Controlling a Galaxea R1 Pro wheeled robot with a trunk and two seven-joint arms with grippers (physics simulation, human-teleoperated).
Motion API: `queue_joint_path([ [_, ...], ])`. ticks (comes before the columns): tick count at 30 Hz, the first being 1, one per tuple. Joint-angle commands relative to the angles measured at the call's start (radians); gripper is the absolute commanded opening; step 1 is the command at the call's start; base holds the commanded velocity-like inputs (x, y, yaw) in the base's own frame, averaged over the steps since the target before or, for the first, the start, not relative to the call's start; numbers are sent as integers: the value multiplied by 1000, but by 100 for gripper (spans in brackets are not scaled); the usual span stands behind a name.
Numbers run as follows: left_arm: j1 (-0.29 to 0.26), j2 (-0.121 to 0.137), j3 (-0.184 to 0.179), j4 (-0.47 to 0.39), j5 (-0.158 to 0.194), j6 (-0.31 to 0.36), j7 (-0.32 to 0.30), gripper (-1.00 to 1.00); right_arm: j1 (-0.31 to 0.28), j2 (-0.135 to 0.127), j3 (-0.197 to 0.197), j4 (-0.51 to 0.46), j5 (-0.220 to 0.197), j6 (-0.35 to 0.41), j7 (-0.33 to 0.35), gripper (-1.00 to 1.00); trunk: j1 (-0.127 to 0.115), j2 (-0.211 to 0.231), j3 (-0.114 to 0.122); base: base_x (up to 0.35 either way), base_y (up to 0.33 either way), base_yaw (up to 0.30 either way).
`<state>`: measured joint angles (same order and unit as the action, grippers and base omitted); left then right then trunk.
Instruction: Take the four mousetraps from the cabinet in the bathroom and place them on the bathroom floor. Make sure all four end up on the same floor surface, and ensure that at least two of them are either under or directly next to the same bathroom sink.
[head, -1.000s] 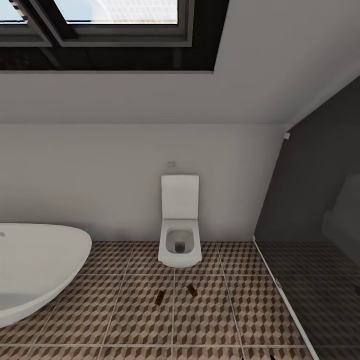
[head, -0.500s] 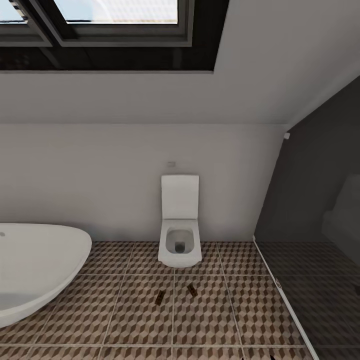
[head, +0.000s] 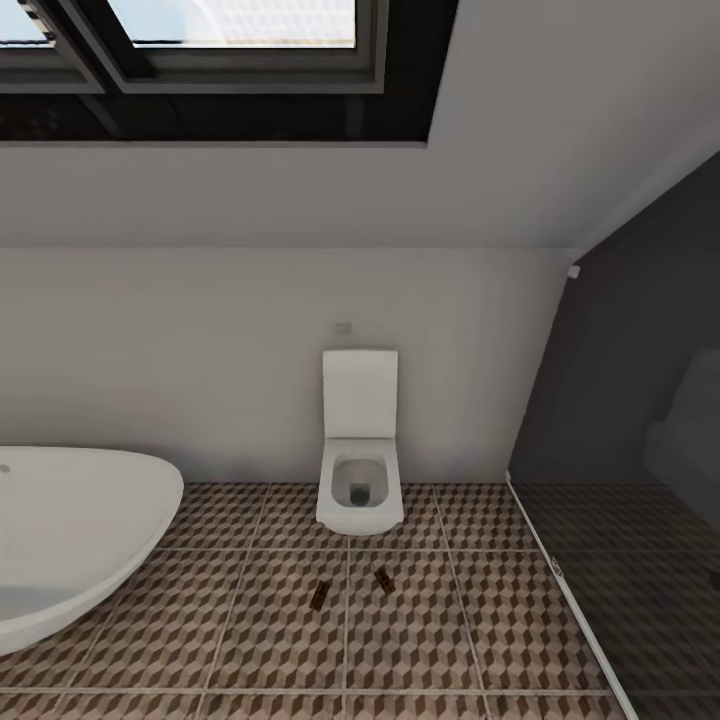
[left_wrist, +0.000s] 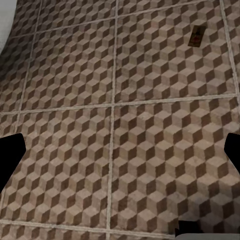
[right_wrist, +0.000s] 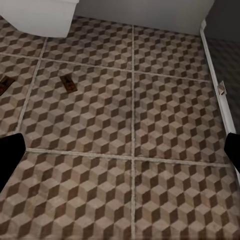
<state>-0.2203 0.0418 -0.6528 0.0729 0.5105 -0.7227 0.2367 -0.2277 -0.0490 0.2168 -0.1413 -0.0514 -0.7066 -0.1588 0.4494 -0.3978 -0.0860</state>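
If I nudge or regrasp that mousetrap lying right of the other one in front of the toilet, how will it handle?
The right mousetrap looks like a thin, stiff board lying flat on the bathroom floor, so it should slide rather than roll or tip. It seems small and probably light. Its low profile on the tile may leave little edge to pinch, so it could skid away.

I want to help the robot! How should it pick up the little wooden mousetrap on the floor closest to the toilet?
Probably from straight above. The mousetrap lies flat on the bathroom floor, in front of the toilet, so nothing can slide under it. Pinch its two long edges across the narrow width, fingers turned to match its slant. Its metal parts are too small to make out.
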Motion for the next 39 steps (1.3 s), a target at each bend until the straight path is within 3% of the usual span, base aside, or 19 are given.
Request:
queue_joint_path([
  [1, -1, -1, -9, 3, 0, -3, 6, 100, -1, 0, 9, 4, -5, -2, -5, 100, 1, -2, -2, 0, 0, 0],
  [39, -1, 0, -8, 2, 0, -3, 6, 100, -1, 0, 9, 26, -5, -2, -5, 100, 1, -2, -2, 0, 0, 0],
])
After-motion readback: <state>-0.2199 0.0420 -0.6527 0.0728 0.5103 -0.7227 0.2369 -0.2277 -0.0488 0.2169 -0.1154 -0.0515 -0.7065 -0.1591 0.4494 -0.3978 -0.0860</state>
